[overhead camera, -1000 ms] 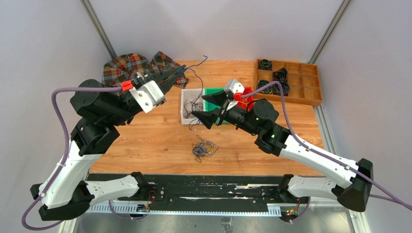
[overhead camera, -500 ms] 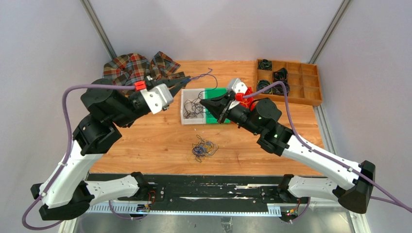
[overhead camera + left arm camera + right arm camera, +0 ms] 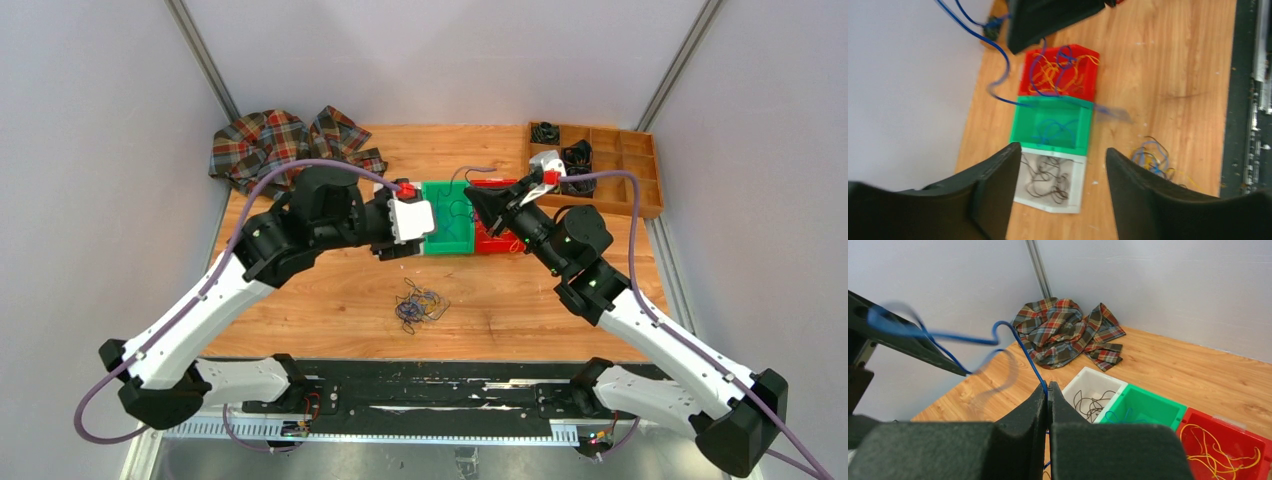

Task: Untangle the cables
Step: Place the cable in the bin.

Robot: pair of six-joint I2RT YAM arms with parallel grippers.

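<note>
My right gripper (image 3: 1047, 387) is shut on one blue cable (image 3: 1015, 340), which rises from its tips and loops left, blurred at its free end. In the top view the right gripper (image 3: 480, 200) hangs over the red bin (image 3: 497, 240). My left gripper (image 3: 1063, 150) stands open with nothing between its fingers, above the white bin (image 3: 1075, 192) of black cables. The green bin (image 3: 1053, 125) holds blue cables and the red bin (image 3: 1058, 75) yellow-orange ones. A small tangle of mixed cables (image 3: 420, 305) lies on the table nearer the arms.
A plaid cloth (image 3: 280, 140) is bunched at the back left corner. At the back right sits a wooden tray (image 3: 625, 185) with black coiled cords. The three bins stand in a row at the table's middle, the left arm (image 3: 300, 225) reaching across them.
</note>
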